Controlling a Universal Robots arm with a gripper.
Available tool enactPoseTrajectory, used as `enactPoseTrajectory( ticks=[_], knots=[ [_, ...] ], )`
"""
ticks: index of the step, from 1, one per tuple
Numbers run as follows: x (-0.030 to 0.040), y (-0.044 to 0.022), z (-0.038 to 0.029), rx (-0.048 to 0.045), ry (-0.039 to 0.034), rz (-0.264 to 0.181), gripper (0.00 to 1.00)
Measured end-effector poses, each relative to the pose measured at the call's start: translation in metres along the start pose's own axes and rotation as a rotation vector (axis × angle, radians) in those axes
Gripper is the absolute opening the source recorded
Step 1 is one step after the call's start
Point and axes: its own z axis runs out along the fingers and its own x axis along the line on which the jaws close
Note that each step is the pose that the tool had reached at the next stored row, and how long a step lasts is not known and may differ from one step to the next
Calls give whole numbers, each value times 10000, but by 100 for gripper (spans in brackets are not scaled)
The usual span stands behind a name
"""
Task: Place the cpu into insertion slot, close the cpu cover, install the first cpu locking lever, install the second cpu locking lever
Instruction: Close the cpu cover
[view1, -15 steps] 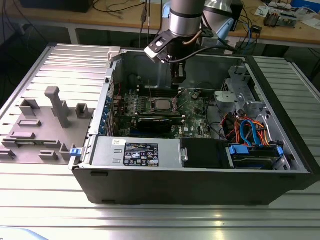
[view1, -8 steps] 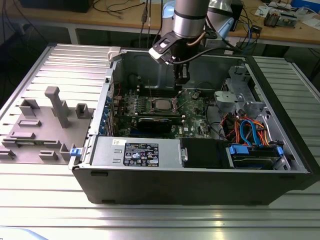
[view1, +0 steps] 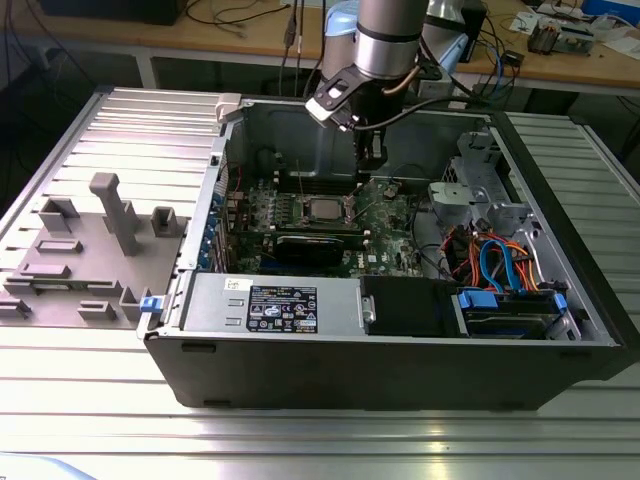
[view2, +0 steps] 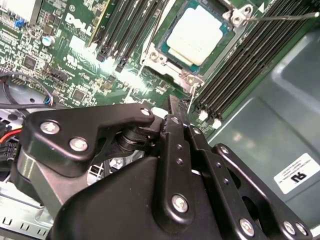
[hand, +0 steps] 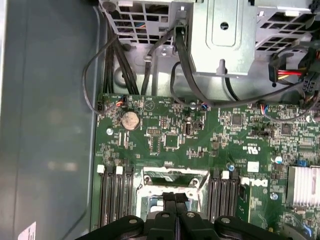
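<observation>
I'm looking into an open computer case (view1: 400, 370) lying on a ribbed metal table (view1: 300, 440). The arm reaches down into it from above. The gripper (view1: 372, 158) hangs over the green board (view1: 390, 225), a little behind the cpu (view1: 322, 210) and toward the exterior view's right of it.

The cpu sits in the socket (view1: 303, 210) with its pale metal face up; in the second wrist view I see it (view2: 197, 35) squarely, and the cover (view2: 176, 74) stands open beside it, with the socket's base around the cpu as a silver frame with screw heads at its corners. A thin metal rod (view2: 285, 17) runs out sideways from one corner of that frame, over the memory slots (view2: 235, 70).

The gripper (view2: 176, 107) has its tip near another corner of the frame, apart from the cpu. In the first wrist view its fingers (hand: 169, 205) are pressed together side by side, and I see nothing pinched between them; the gripper (hand: 175, 198) there lies in front of the socket's frame.

A long black card (view1: 318, 245) sits just in front of the socket in the exterior view, and a coin battery (hand: 130, 120) sits on the board well away from the fingers
</observation>
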Motion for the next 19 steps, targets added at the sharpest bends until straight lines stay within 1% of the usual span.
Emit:
enactPoseTrajectory(
  ticks=[2,8,10,16,19],
  knots=[
    [-3,53,11,-2,3,-1,11],
    [-9,162,28,-1,3,-1,11],
    [-12,231,35,0,2,0,11],
    [-17,334,45,-1,3,0,11],
    [-20,408,56,0,3,-1,11]
  ],
)
